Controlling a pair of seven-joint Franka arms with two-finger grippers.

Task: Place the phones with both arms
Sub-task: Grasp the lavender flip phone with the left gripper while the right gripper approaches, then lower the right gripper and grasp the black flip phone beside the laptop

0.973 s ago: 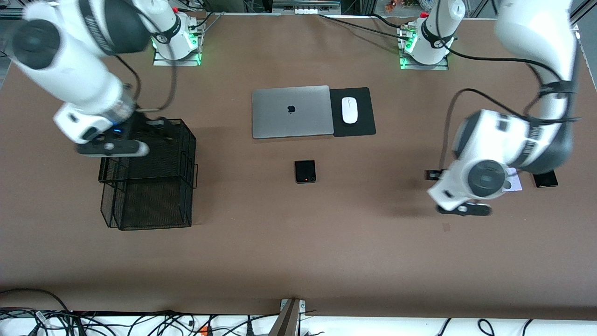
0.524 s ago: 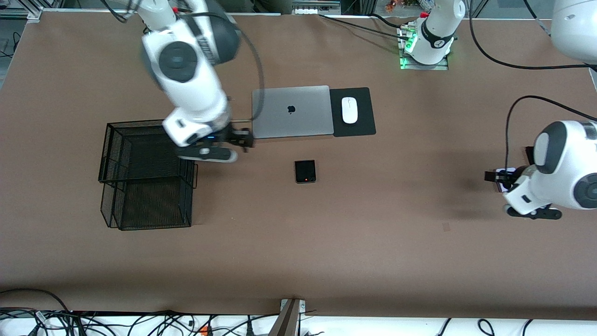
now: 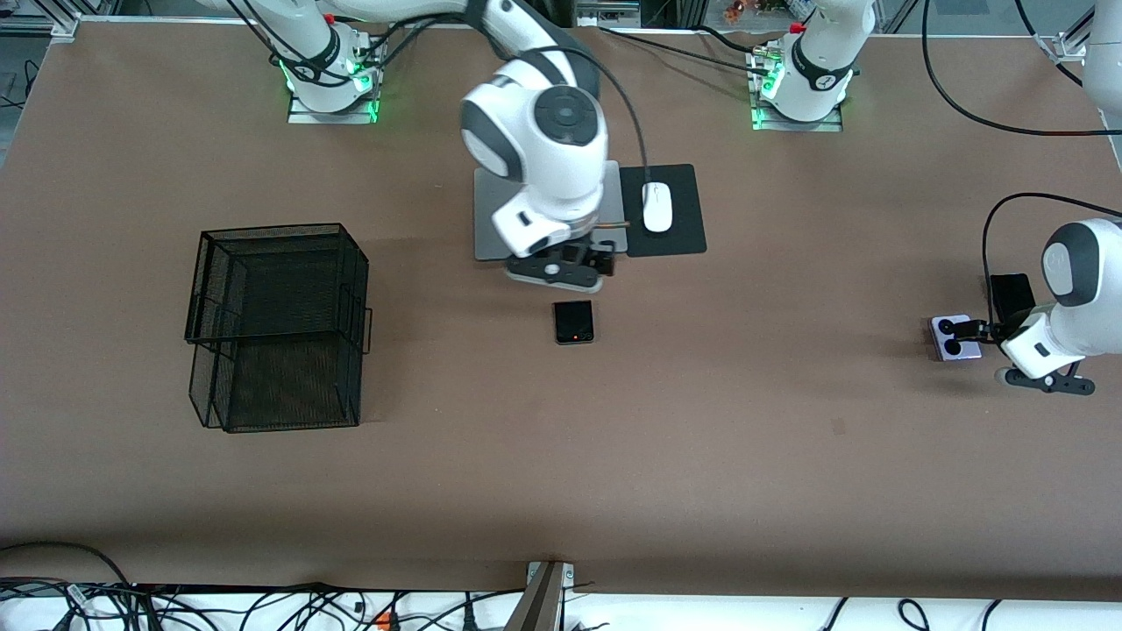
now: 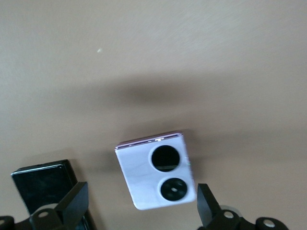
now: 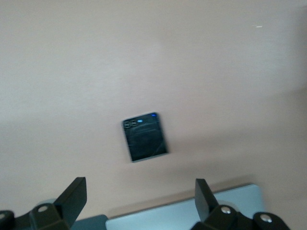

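A small squarish black phone (image 3: pixel 574 322) (image 5: pixel 145 136) lies mid-table, nearer the front camera than the laptop. My right gripper (image 3: pixel 589 257) (image 5: pixel 139 201) hangs open and empty over the laptop's near edge, just short of that phone. At the left arm's end of the table, the lilac-white phone (image 3: pixel 954 338) (image 4: pixel 156 177) lies with its two black circles up. My left gripper (image 3: pixel 969 332) (image 4: pixel 140 211) hovers open over its edge, holding nothing. The long black slab phone (image 3: pixel 1011 294) (image 4: pixel 45 184) lies beside it, partly hidden by the left arm.
A grey laptop (image 3: pixel 491 215) (image 5: pixel 192 215) sits closed at mid-table, with a white mouse (image 3: pixel 656 207) on a black pad (image 3: pixel 679 232) beside it. A black wire basket (image 3: pixel 276 324) stands toward the right arm's end of the table.
My right arm has swung from over the basket to the laptop's near edge. My left arm has drawn back toward its end of the table, uncovering the lilac-white phone. Both grippers stayed open.
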